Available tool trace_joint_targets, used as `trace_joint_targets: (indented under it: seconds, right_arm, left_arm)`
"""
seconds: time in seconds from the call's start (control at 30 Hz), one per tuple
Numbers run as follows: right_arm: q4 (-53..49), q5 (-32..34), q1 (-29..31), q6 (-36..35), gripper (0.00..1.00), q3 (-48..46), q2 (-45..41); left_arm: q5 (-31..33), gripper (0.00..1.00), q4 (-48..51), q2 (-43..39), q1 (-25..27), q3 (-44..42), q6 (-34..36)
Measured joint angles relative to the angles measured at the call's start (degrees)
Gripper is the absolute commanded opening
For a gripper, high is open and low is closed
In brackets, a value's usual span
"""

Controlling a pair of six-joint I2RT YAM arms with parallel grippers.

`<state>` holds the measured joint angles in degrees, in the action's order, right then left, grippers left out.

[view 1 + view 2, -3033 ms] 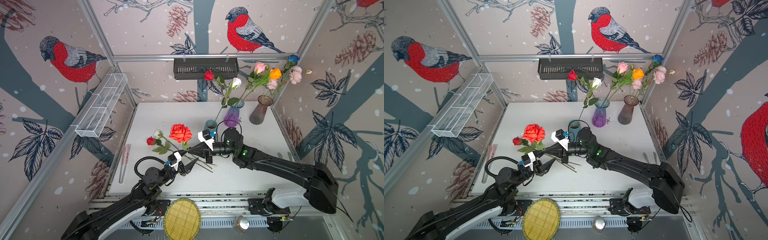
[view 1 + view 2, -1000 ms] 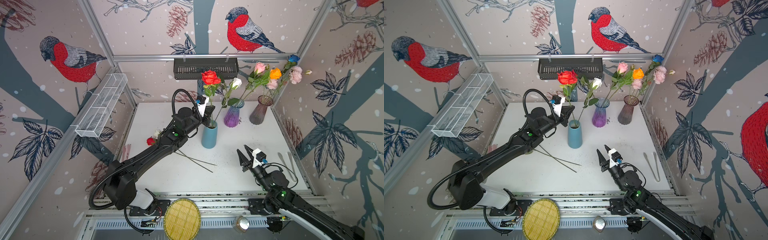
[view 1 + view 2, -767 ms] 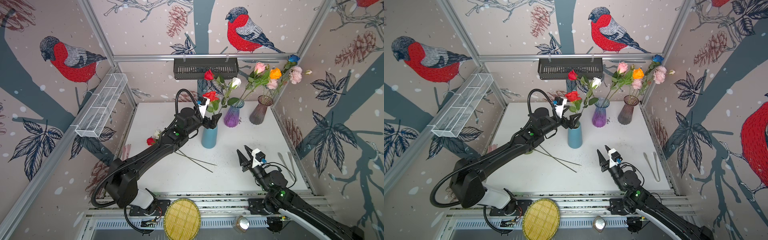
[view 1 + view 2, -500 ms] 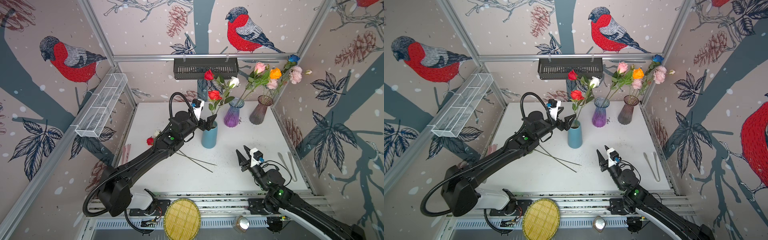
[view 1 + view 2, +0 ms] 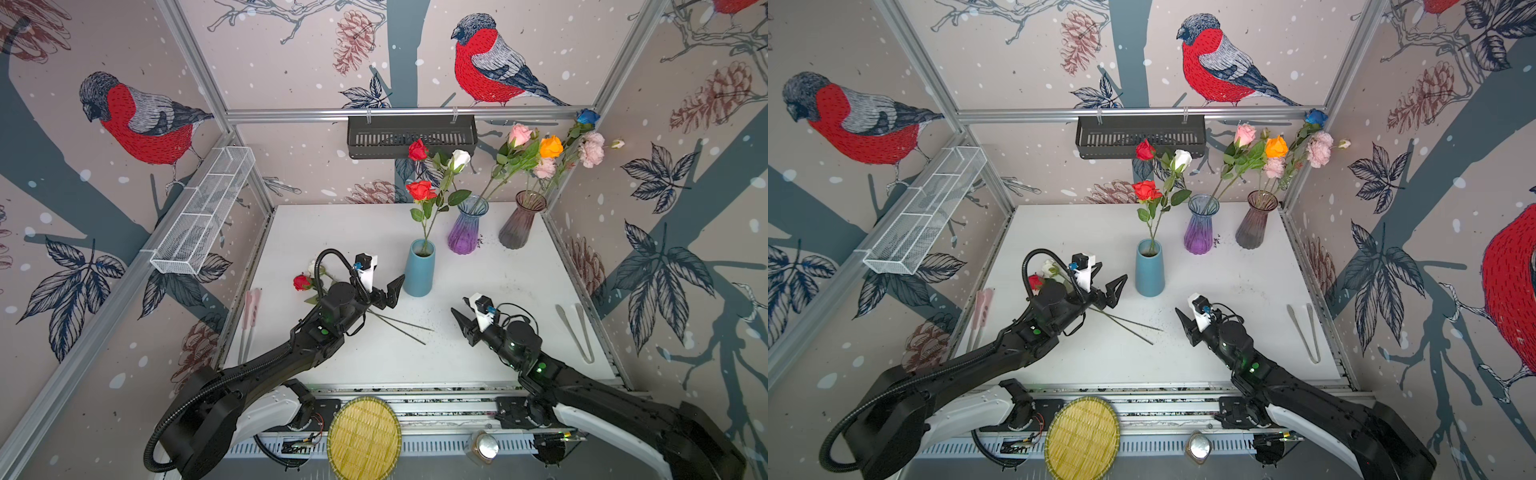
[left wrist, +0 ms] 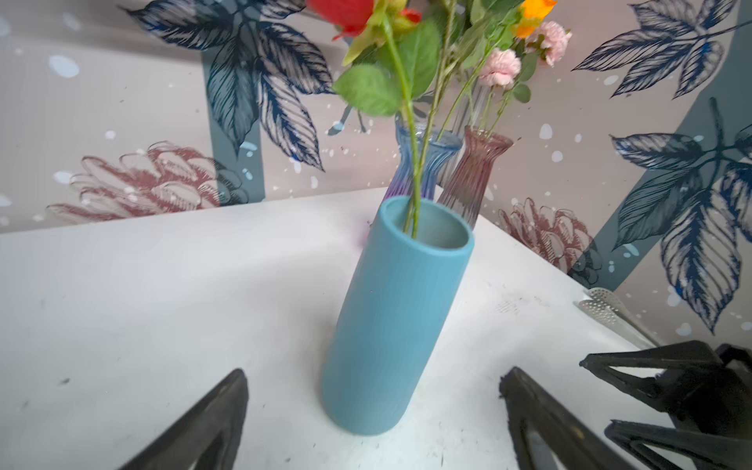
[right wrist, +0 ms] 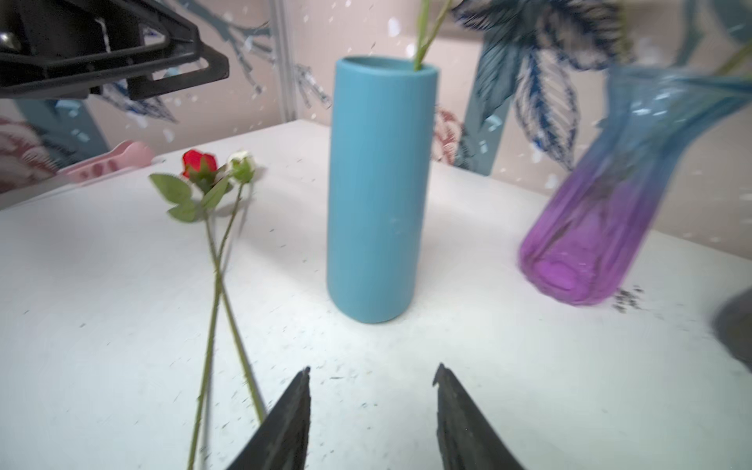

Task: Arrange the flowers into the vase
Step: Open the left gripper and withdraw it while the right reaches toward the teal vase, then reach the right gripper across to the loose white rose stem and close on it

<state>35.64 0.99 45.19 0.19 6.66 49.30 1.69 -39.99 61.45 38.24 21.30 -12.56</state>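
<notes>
White surface (image 5: pixel 316 232) carries the blue vase (image 5: pixel 419 270), one red and one white rose (image 5: pixel 420 190) standing inside; two flowers (image 7: pixel 215 171) lie nearby (unpicked). Left claw (image 5: pixel 384 286) released, right claw (image 5: pixel 463 318) half-parted, empty.

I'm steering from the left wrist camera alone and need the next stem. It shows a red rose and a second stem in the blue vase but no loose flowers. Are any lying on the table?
Observer: Yes, two. A red bud and a white bud lie on the table, their stems passing under the left arm, on the side away from the blue vase.
Operator: How do the stems lie?
Observer: Crossed, as the right wrist view shows, with the cut ends toward the right pincer, which is open and empty.
Operator: Anything else over there?
Observer: Pink tongs lie along the table's left edge in both top views.
</notes>
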Motion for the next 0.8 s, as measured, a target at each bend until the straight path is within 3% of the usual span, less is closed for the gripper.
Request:
trace_joint_targets:
  seconds: [0.2,0.43,0.57,0.8]
  right_arm:
    - [-3.7,-13.2,5.6,-0.3,0.49,17.4,22.4]
    - [-9.5,-25.9,6.9,1.7,0.44,37.6,44.9]
    - [-15.1,-28.9,6.8,2.9,0.40,50.7,55.6]
    - [-27.9,-25.4,6.8,4.6,0.36,70.2,70.2]
  left_arm:
    - [6.2,0.97,-5.7,-5.1,-0.2,-11.0,1.0]
    - [14.8,0.96,-8.9,-17.6,-0.2,-14.6,1.1]
    - [17.4,0.96,-9.6,-22.8,-0.2,-18.0,0.3]
    - [19.4,0.96,-9.3,-29.1,1.0,-18.4,-0.7]
